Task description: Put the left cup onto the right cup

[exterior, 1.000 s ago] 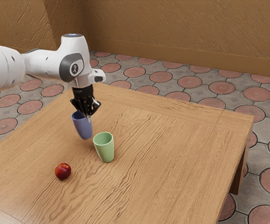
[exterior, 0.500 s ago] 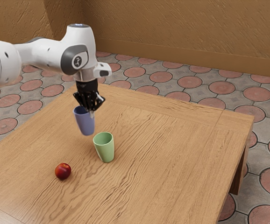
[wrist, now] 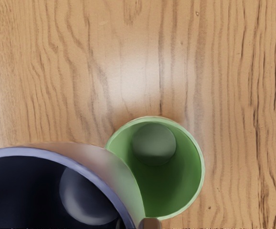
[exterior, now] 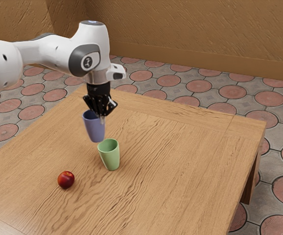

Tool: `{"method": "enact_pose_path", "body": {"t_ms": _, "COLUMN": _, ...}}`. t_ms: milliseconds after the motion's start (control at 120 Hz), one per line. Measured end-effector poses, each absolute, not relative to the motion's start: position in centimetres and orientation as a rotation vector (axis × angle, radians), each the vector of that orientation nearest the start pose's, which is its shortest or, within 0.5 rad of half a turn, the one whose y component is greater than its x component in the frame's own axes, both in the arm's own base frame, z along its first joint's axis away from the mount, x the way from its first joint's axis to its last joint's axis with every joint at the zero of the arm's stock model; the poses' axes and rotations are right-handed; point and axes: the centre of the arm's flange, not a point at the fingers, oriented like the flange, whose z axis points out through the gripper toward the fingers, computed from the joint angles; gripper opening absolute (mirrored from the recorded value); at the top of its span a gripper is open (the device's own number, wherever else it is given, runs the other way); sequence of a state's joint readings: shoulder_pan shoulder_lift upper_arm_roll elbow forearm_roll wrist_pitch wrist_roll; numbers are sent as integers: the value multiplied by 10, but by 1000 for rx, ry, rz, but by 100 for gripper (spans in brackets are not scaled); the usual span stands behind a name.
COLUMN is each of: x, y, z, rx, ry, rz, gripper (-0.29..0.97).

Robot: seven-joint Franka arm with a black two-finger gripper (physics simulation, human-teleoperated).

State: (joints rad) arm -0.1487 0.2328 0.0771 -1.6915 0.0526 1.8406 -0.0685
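My jaws are pinching the blue cup [exterior: 93,127] by its rim. I am guessing it is light, hard and slippery. The green cup [exterior: 109,154] is standing just below them.

The white arm [exterior: 34,54] reaches in from the exterior view's left, its long link nearly level, and there's the bend: at the rounded wrist joint [exterior: 88,55] it turns sharply downward. Below that hangs the black gripper [exterior: 100,112], pointing straight down, fingers drawn close together (a narrow pinch, not a wide grasp). They are clamped on the rim of the blue cup [exterior: 94,128], which hangs from them in the air, slightly tilted, mouth up.
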Motion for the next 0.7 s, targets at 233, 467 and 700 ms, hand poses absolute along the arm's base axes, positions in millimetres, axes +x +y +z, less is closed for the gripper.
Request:
{"method": "enact_pose_path", "body": {"t_ms": 233, "x": 615, "y": -68, "z": 459, "rx": -3046, "ry": 62, "rz": 108, "gripper": -11}}
{"method": "enact_pose_path", "body": {"t_ms": 467, "x": 614, "y": -78, "z": 455, "rx": -3037, "ry": 48, "rz": 117, "gripper": -11}}
{"method": "enact_pose_path", "body": {"t_ms": 700, "x": 615, "y": -80, "z": 448, "rx": -3033, "ry": 26, "rz": 127, "gripper": -11}}
